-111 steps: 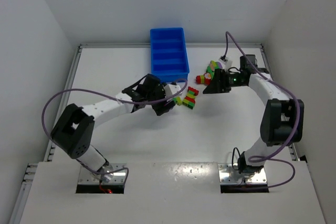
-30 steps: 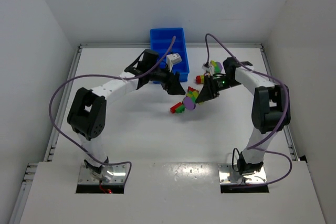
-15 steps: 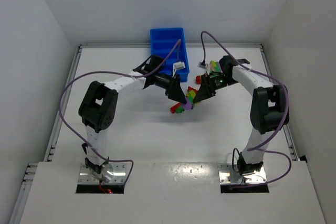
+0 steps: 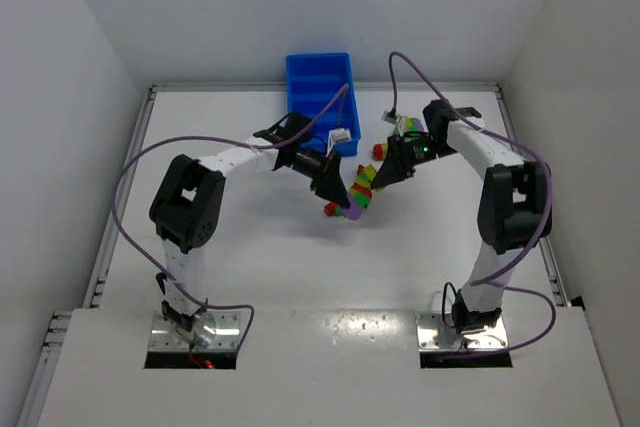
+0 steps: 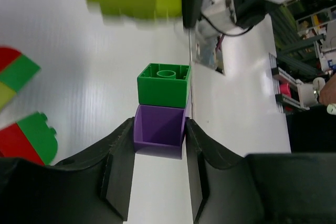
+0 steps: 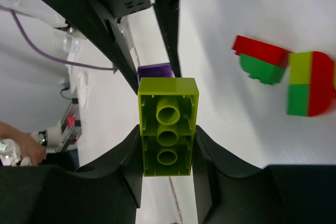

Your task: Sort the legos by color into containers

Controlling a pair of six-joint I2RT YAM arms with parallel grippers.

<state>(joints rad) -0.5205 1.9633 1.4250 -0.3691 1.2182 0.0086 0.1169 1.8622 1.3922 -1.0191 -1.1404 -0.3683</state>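
Out on the white table (image 4: 250, 277), the blue tray (image 4: 293, 87) sits at the middle of the far edge, and both arms meet just off its near right corner. Left gripper (image 5: 160, 124) is clenched on the purple brick (image 5: 158, 139), pads flat on its two sides, with a green brick (image 5: 164, 86) stacked on top. Right gripper (image 6: 168, 129) is clamped along the yellow-green brick (image 6: 168, 103), hollow underside facing its camera, just beside the purple one. From the left wrist a strip of table shows between yellow-green and green, so they look parted, though that brick is blurred.

This reads as a clump being split by colour. Best to draw the hands apart in a straight line, low over the table, so a slip costs little. The green needs peeling off the purple before either goes in. Mind the loose red-and-green pieces (image 6: 260, 59) lying close by, and give each colour its own compartment.
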